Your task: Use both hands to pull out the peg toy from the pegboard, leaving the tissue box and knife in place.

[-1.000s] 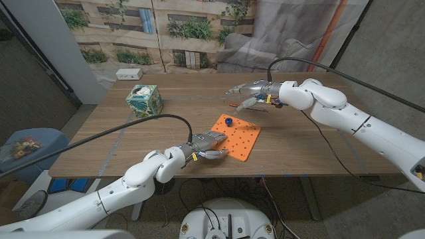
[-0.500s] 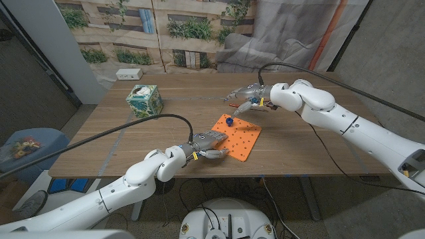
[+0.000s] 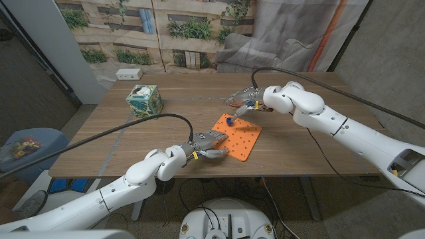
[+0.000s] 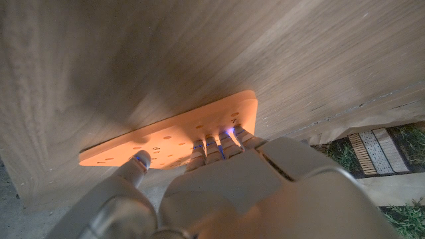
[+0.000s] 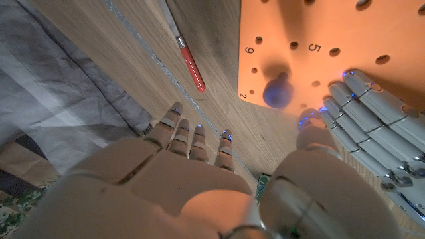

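Showing 9, 5, 2: pegboard | left hand pressing it | right hand wide

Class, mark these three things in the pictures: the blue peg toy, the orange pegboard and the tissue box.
blue peg toy (image 5: 277, 91): right wrist view, on its rounded head.
orange pegboard (image 3: 246, 141): head view, on a bare part of its top face.
tissue box (image 3: 144, 101): head view, on its patterned side.
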Robot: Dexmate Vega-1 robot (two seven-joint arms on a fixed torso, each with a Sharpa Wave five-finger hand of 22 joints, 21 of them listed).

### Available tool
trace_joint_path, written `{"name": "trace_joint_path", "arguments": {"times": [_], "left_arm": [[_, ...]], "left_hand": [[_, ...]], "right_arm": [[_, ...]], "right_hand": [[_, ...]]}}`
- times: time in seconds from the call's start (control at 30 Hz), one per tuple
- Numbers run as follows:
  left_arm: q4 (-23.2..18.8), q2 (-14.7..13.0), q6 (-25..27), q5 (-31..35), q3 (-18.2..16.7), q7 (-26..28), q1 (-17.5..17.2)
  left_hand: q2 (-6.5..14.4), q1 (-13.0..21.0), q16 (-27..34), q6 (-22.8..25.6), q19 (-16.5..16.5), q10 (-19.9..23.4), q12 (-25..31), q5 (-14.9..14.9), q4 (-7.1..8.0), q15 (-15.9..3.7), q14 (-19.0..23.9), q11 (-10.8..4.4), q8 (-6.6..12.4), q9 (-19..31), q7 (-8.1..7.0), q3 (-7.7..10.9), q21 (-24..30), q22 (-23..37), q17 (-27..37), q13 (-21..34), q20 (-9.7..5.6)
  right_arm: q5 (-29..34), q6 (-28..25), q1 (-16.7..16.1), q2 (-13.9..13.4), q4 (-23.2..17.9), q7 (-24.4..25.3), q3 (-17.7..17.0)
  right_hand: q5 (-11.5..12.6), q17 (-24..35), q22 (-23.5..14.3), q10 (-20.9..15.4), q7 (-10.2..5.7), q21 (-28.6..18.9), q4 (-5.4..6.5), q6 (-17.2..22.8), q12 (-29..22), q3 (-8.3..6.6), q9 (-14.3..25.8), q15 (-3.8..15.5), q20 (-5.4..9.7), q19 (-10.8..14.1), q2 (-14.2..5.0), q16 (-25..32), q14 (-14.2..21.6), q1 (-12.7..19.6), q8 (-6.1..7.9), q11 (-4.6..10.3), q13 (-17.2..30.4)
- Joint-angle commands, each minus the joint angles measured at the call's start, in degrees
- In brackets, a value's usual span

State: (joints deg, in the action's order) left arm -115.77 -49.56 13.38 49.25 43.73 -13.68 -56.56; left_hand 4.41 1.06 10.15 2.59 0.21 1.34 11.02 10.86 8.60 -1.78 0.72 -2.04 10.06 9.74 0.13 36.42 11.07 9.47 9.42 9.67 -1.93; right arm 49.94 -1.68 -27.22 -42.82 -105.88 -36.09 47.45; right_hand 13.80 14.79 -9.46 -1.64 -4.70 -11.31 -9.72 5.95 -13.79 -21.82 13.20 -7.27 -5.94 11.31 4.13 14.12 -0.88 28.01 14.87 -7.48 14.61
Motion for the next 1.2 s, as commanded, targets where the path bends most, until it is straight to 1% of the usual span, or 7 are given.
{"name": "trace_joint_path", "arguments": {"times": [0.03, 0.33, 0.53, 0.77, 1.0, 1.17, 1.2], "left_arm": [[0.28, -0.05, -0.17, -0.4, 0.18, -0.31, 0.36], [0.59, 0.0, -0.33, -0.63, 0.21, -0.44, 0.7], [0.71, 0.1, -0.49, -0.95, 0.36, -0.69, 0.83], [0.79, 0.09, -0.42, -1.16, 0.39, -0.83, 0.87], [0.96, -0.02, -0.93, -1.54, 0.49, -0.92, 1.06], [1.03, 0.0, -1.03, -1.99, 0.47, -1.29, 1.2], [1.1, -0.04, -1.22, -2.03, 0.5, -1.23, 1.26]], "left_hand": [[5.9, 0.53, 0.22, 0.77, 0.39, 0.81, 0.16, 0.42, 0.03, -0.11, 0.4, 0.32, 0.44, 0.15, 0.49, 0.44, 0.29, 0.22, 0.23, 0.27, -5.62], [5.91, 0.58, 0.2, 0.85, 0.61, 0.97, 0.16, 0.4, -0.03, -0.1, 0.51, 0.31, 0.43, 0.15, 0.54, 0.69, 0.31, 0.22, 0.23, 0.27, -5.54], [5.91, 0.65, 0.18, 0.89, 0.7, 1.04, 0.14, 0.38, -0.11, -0.1, 0.61, 0.37, 0.42, 0.16, 0.55, 0.91, 0.28, 0.22, 0.22, 0.27, -5.53], [5.9, 0.71, 0.16, 0.93, 0.8, 1.14, 0.12, 0.35, -0.18, -0.04, 0.72, 0.34, 0.41, 0.16, 0.6, 1.13, 0.25, 0.22, 0.21, 0.28, -5.45], [5.88, 0.77, 0.16, 1.04, 0.85, 1.3, 0.14, 0.33, -0.26, -0.04, 0.84, 0.41, 0.42, 0.17, 0.62, 1.34, 0.22, 0.22, 0.21, 0.28, -5.45], [5.86, 0.82, 0.12, 1.1, 0.9, 1.38, 0.13, 0.31, -0.33, -0.03, 0.86, 0.37, 0.43, 0.17, 0.57, 1.49, 0.2, 0.22, 0.2, 0.28, -5.42], [5.86, 0.83, 0.12, 1.1, 0.9, 1.4, 0.14, 0.31, -0.34, -0.02, 0.88, 0.36, 0.42, 0.17, 0.62, 1.53, 0.19, 0.22, 0.2, 0.28, -5.41]], "right_arm": [[2.66, -1.52, -0.09, 0.99, 0.6, -1.75, 1.59], [5.25, -2.67, -0.1, 1.5, 0.75, -2.92, 2.72], [6.3, -2.79, -0.28, 2.05, 1.13, -2.81, 3.29], [7.02, -2.59, -0.24, 2.67, 1.91, -2.17, 3.7], [7.27, -2.62, -0.04, 3.32, 2.99, -1.61, 4.04], [7.5, -3.02, 0.05, 3.69, 3.64, -0.78, 4.12], [7.58, -3.02, 0.04, 3.7, 3.72, -0.45, 4.14]], "right_hand": [[0.54, 0.32, -0.33, -0.12, -0.14, -0.16, -0.09, 0.85, -0.19, -0.55, 0.35, -0.18, 0.07, 0.51, 0.02, 0.32, 0.1, 0.7, 0.71, -0.38, 0.29], [0.64, 0.43, -0.34, -0.03, -0.56, -0.09, -0.09, 1.31, -0.15, -0.68, 0.51, -0.21, 0.0, 0.58, 0.11, 0.34, 0.12, 1.07, 1.09, -0.27, 0.44], [0.69, 0.52, -0.34, -0.2, -0.91, -0.08, -0.09, 1.76, -0.22, -0.77, 0.63, -0.1, 0.01, 0.72, 0.19, 0.38, 0.17, 1.35, 1.42, -0.15, 0.55], [0.79, 0.63, -0.34, -0.57, -1.77, -0.17, -0.19, 3.33, -0.36, -1.08, 0.83, 0.19, 0.17, 1.27, 0.15, 0.51, 0.47, 2.16, 2.33, 0.1, 0.75], [0.87, 0.73, -0.35, -1.07, -2.22, -0.25, -0.24, 4.39, -0.54, -1.38, 1.0, 0.46, 0.28, 1.79, 0.05, 0.69, 0.88, 2.93, 3.02, 0.58, 0.91], [0.94, 0.88, -0.35, -1.77, -2.99, -0.33, -0.25, 5.98, -0.78, -1.68, 1.2, 1.05, 0.51, 2.42, -0.07, 0.95, 1.45, 3.79, 3.99, 0.85, 1.12], [0.97, 0.93, -0.35, -1.87, -3.22, -0.32, -0.27, 6.97, -0.8, -1.83, 1.28, 1.23, 0.56, 2.57, -0.15, 1.04, 1.66, 4.19, 4.52, 0.86, 1.2]]}}
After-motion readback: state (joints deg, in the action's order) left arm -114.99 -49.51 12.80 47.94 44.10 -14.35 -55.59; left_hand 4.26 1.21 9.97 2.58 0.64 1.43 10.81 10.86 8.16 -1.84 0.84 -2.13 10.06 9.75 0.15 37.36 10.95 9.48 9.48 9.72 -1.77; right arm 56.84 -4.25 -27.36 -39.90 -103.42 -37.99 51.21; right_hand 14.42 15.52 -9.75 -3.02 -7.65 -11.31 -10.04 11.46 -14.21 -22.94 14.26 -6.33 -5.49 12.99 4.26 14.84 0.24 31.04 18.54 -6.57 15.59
